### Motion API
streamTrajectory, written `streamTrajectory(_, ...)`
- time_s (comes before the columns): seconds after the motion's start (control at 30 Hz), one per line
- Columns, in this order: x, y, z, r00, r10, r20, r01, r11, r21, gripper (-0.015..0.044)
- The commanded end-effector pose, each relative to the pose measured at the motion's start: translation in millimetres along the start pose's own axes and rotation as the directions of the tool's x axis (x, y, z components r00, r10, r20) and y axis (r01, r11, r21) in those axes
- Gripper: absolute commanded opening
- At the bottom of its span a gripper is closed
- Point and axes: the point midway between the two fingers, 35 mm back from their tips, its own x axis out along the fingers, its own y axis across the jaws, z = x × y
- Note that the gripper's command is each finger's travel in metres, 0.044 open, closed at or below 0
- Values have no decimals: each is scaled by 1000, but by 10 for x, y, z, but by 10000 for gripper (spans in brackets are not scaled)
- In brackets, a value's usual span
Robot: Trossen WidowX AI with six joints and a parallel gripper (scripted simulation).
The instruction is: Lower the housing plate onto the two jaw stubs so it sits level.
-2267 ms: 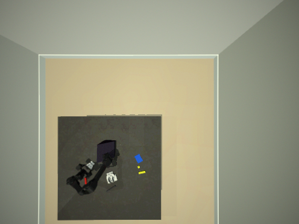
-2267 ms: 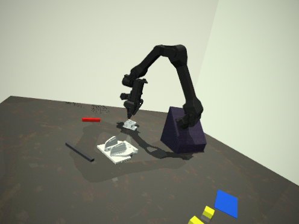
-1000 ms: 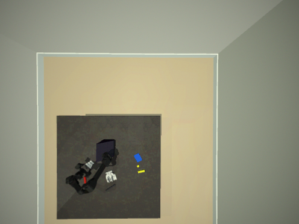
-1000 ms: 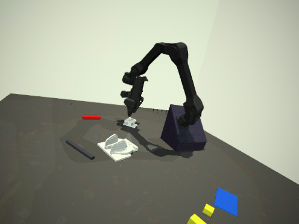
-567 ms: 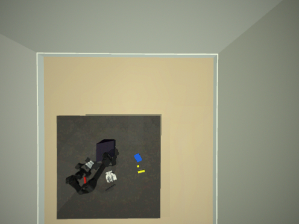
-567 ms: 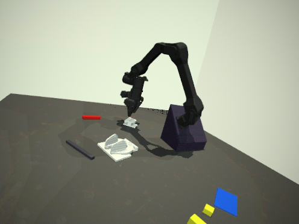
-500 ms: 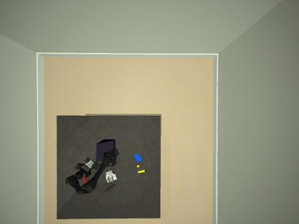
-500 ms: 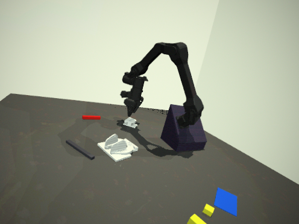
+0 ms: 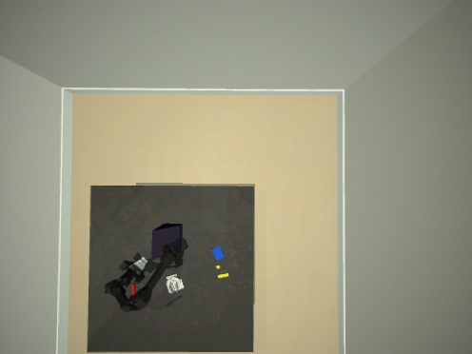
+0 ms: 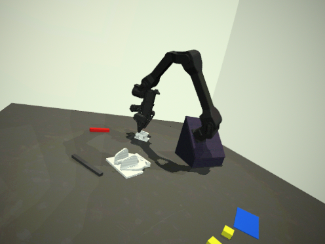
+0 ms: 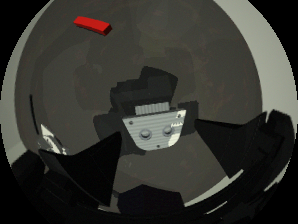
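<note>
The housing plate [image 9: 141, 264] [image 10: 142, 136] [image 11: 156, 140] is a small pale ribbed part with two round bosses and a comb-like edge, lying on the table apart from the base. My gripper [image 9: 138, 262] [image 10: 139, 131] [image 11: 158, 129] is open and empty, pointing down above the housing plate; in the wrist view its fingers stand on either side of it. The white base [image 9: 174, 284] [image 10: 126, 176] lies nearer the exterior camera, with two upright ribbed jaws [image 10: 122, 155] [image 10: 130, 162] standing on it. Its jaws show only partly in the wrist view; pins and stubs are too small to tell.
A red bar [image 9: 133, 288] [image 10: 99, 130] [image 11: 92, 25] lies behind the base. A dark bar [image 9: 174, 301] [image 10: 86, 164] lies beside the base. The dark purple wedge [image 9: 164, 240] [image 10: 185, 145] stands at the arm's foot. A blue plate [image 9: 218, 253] [image 10: 247, 223] and two yellow blocks [image 9: 223, 275] [image 10: 227, 232] lie farther off.
</note>
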Motion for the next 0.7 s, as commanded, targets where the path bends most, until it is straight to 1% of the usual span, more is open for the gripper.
streamTrajectory(0.0,89,14,-23,1000,9,-7,-9,1000,6,440)
streamTrajectory(0.47,312,21,-24,1000,12,-6,-12,1000,7,440)
streamTrajectory(0.67,322,22,-25,1000,12,-6,-12,1000,7,440)
